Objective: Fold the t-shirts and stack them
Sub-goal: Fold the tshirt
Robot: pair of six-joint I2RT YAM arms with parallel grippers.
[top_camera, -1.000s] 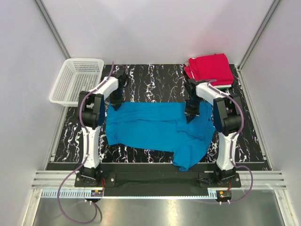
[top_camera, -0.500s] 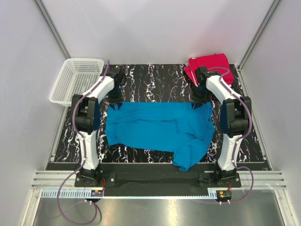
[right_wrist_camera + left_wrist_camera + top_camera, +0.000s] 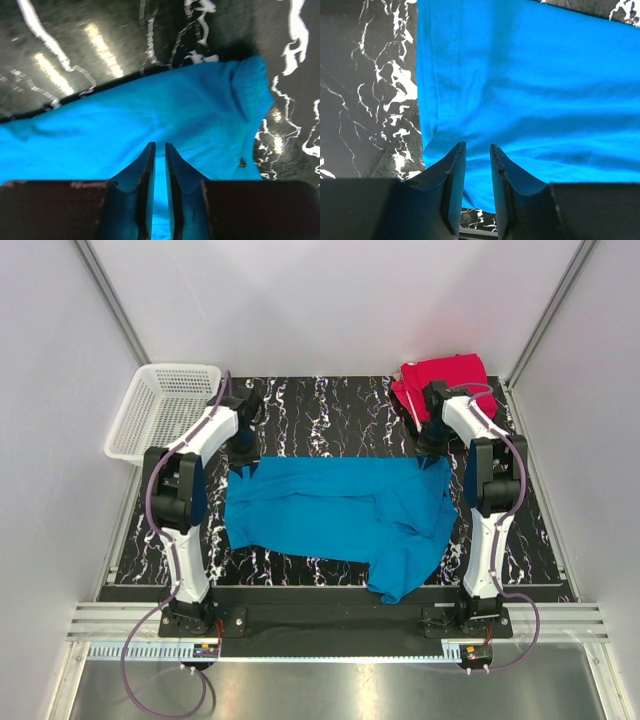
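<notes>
The blue t-shirt lay spread in the middle of the black marbled table. Its long axis ran from 9 o'clock to 3 o'clock. A stitched straight edge at the 9 o'clock end looked like the bottom hem, so the shoulders probably pointed toward 3 o'clock. There the cloth was bunched, and one lobe trailed toward 5 o'clock, down to the near edge of the table.

A stack of folded shirts, red on top, sat in the far corner at about 1 o'clock. A white mesh basket stood on the table at 10 o'clock.

The left gripper hovered over the shirt's far corner at 10 o'clock. Its jaws stood apart with nothing between them. The right gripper hung over the far corner at 2 o'clock with only a narrow slit between its fingers. Blue cloth showed beyond that slit, not pinched in it, so it too appeared to be holding nothing.

The shirt looked light, limp and thin. It would likely sag and crease wherever it was unsupported, and a single pinch would drag the rest along. The doubled hem and the sleeve seam seemed the firmest places to grip. Taking two corners of one edge together should keep a fold square. The rumpled 3 o'clock end would probably need flattening first.
</notes>
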